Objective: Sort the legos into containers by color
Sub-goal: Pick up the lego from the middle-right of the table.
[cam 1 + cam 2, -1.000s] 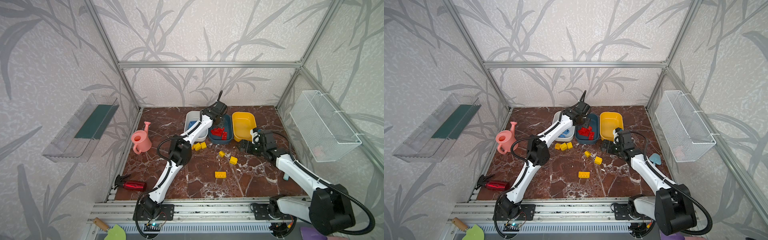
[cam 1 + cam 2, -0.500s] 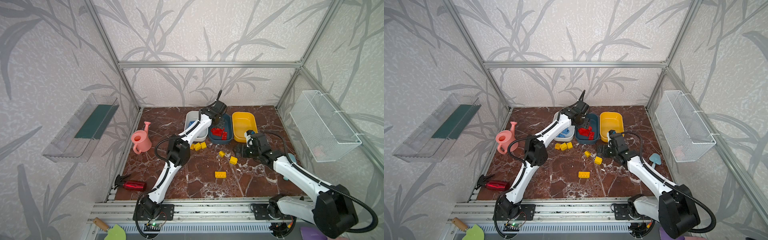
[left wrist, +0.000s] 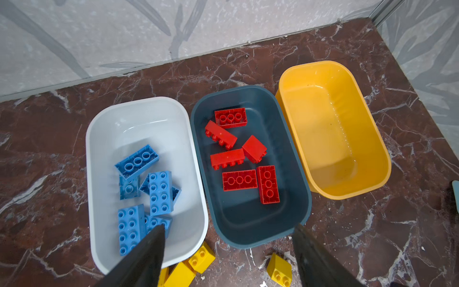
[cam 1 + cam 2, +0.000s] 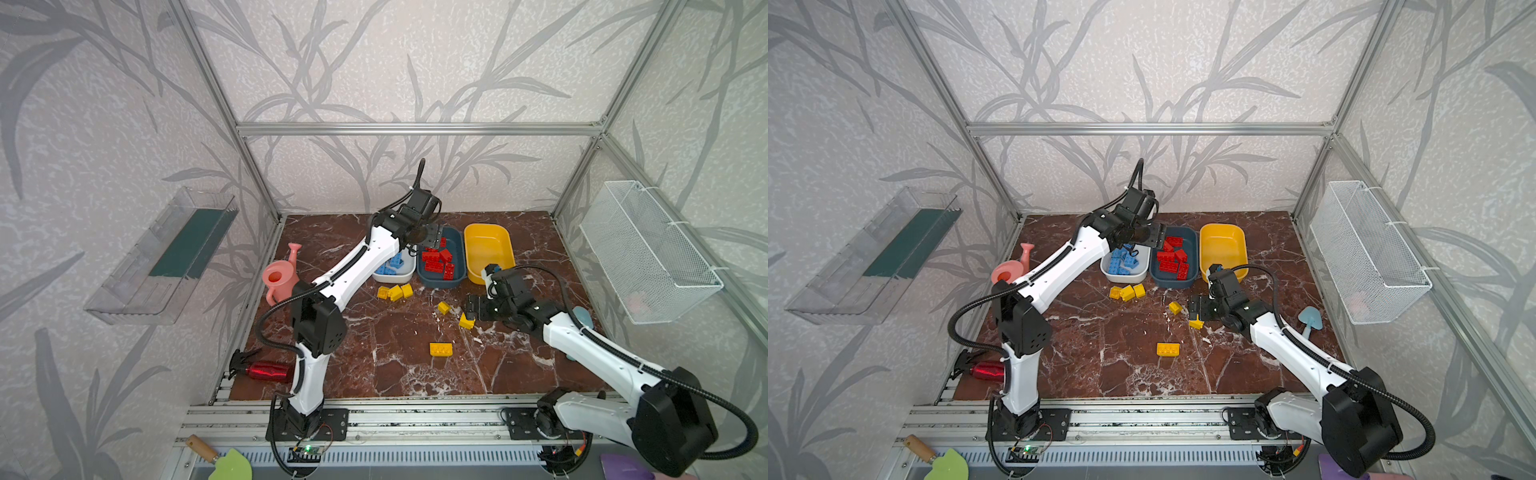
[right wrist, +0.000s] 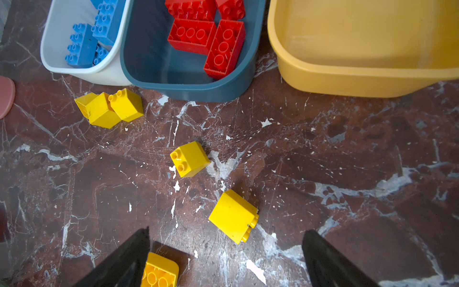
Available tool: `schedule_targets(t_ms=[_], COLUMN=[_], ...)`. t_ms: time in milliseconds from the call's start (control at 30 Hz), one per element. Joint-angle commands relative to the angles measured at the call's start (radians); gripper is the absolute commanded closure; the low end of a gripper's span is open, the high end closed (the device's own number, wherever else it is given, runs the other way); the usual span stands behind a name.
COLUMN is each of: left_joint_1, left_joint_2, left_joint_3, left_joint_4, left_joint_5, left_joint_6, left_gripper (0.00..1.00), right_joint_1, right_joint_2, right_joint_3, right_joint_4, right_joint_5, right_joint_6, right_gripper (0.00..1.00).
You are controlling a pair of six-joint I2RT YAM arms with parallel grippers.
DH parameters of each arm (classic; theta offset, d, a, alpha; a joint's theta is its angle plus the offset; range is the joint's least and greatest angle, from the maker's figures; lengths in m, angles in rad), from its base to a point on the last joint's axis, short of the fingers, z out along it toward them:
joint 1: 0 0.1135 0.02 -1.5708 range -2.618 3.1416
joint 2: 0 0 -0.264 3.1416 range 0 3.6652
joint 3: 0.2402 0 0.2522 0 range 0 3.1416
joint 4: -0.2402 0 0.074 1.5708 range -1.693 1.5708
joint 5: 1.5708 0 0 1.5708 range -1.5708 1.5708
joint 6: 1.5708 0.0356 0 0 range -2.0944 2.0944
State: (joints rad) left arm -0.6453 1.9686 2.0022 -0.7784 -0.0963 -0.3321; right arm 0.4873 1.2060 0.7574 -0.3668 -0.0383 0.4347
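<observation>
L jaws now apart, empty, above teal tub (image 3: 248,244) w/ red bricks (image 3: 239,180): drop done. R jaws, apart, have moved over yellow brick (image 5: 233,216); yellow tub (image 5: 347,79) empty.

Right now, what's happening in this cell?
Sorting by colour, partway through. The blue bricks lie in the white tub and the red bricks in the dark blue tub; the yellow tub is empty. Six yellow bricks lie on the table. The left claw hangs open above the tubs, empty. The right claw hovers open over one yellow brick, not gripping it.
</observation>
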Motion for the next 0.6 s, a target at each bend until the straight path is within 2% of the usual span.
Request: schedule_targets(t_ms=[0,100,300,567], left_joint_1=[-0.016,-0.032,-0.082,-0.191], left_joint_2=[-0.132,-0.249,-0.433,-0.574], left_joint_3=[-0.154,-0.323,-0.615,-0.862], left_joint_4=[0.067,0.122,0.188,0.211], left_joint_5=[-0.007,-0.020,-0.068,-0.161], left_joint_6=[-0.066,-0.097,-0.147,-0.212], left_gripper=[0.20,0.20,0.21,0.21], right_joint_1=[0.023,0.040,0.075,0.099], right_joint_2=[0.033,0.063,0.154,0.253], right_joint_3=[0.042,0.056,0.103,0.114], right_joint_4=[-0.042,-0.044,-0.070,-0.110], right_joint_5=[0.049,0.073,0.116,0.191], right_joint_6=[-0.017,-0.016,-0.010,0.024], right_gripper=[0.04,0.05,0.14,0.11])
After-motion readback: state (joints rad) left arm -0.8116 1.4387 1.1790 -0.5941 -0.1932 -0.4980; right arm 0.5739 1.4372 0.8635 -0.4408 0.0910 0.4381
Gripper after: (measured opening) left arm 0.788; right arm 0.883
